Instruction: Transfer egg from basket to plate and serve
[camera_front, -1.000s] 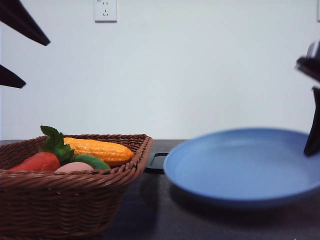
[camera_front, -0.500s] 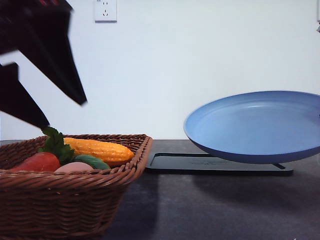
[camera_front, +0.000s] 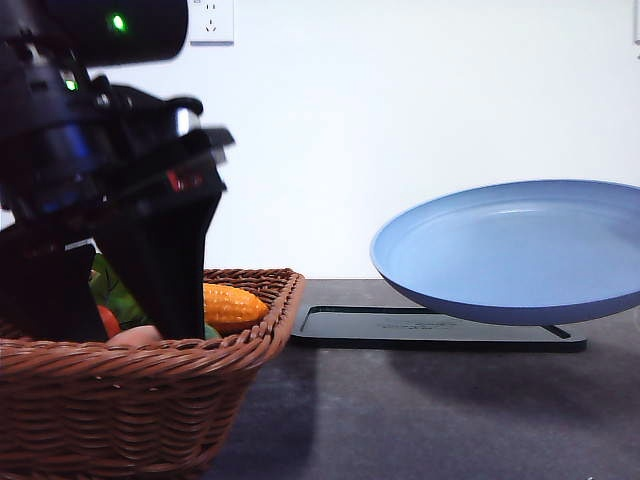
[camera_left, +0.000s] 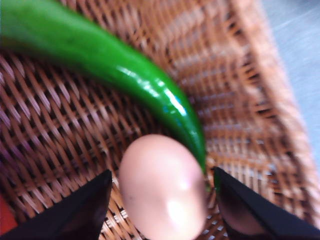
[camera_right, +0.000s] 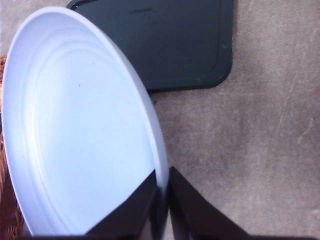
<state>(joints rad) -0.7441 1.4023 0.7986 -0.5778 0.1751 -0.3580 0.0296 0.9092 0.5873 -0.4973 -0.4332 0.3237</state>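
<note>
The left claw is down inside the basket, its two fingers spread wide on either side of the egg with a gap on both sides, gripping nothing. The egg lies on the woven basket floor, just beside a green pepper. From the front, corn shows behind the left arm. The right claw is pinched on the rim of the blue plate, holding it up above the table and the black tray
</note>
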